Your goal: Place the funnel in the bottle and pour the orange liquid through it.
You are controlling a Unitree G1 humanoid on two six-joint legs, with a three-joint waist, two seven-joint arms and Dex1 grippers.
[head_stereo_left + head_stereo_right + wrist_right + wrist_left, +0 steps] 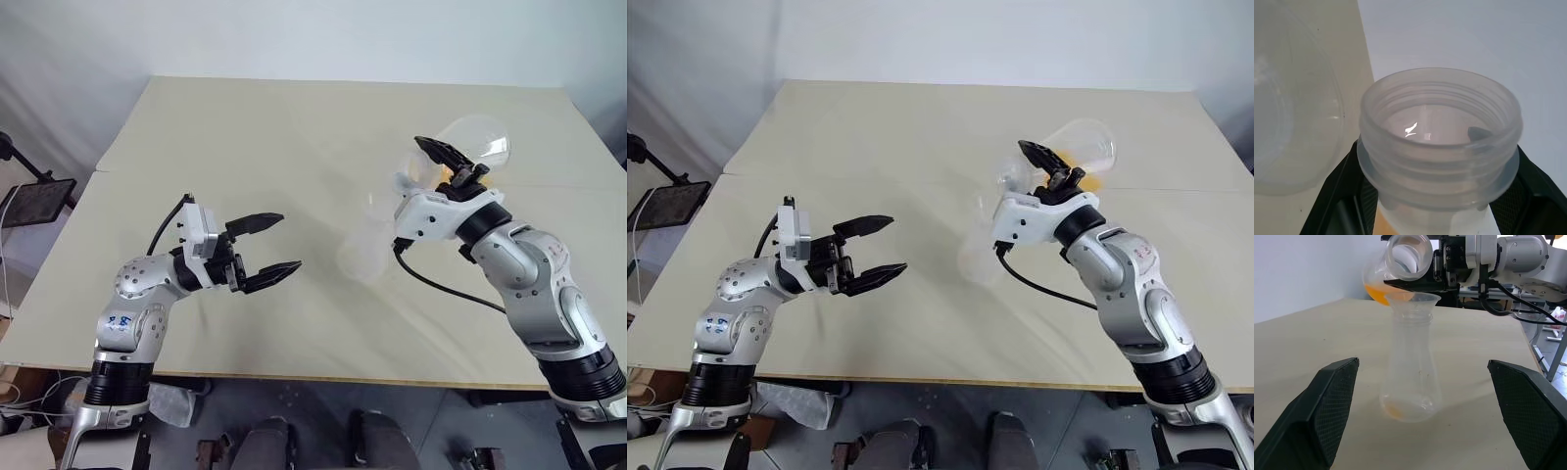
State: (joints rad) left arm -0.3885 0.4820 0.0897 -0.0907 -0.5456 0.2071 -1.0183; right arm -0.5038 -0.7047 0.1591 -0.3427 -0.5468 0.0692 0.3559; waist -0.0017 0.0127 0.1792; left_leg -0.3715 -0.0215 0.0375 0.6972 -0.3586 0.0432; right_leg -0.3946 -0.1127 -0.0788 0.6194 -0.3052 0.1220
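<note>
I had the right gripper (453, 164) clamped on the neck of the pouring flask (478, 142), upper right of the head view, tipped nearly onto its side with its mouth angled toward the funnel (1413, 298). The orange liquid (1377, 292) pooled low in that flask's belly, and only a small orange smear lay at the bottom of the bottle (1411, 377), so I judged the pour barely begun. The bottle stood upright on the table (294, 127) at frame centre, the funnel seated in its neck.

The left gripper (265, 250) hung at centre-left of the head view, fingers wide apart, holding nothing, well short of the bottle.

My worries: the flask's mouth is nearly as wide as the funnel, so a quick tilt could send liquid over the rim onto the table. The flask's lip sat just above the funnel's edge; a nudge could tip the funnel out or topple the unsupported bottle.
</note>
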